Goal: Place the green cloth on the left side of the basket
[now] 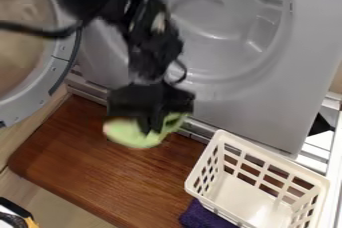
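My gripper [151, 125] hangs down from the upper left over the back part of the brown wooden board, shut on the green cloth [127, 134]. Folds of the pale green fabric bulge out on both sides of the fingers, and part of it is hidden behind them. The white basket [203, 174] stands at the lower right, to the right of the cloth and nearer the front, apart from it. Its inside shows a bare bottom.
A purple cloth [204, 217] lies against the basket's lower left side. Behind the board [100, 172] stands a grey dryer front [267, 107] with a round drum opening; its round door [50, 77] is swung out at the left. A black and yellow object [15, 214] sits at the bottom left corner.
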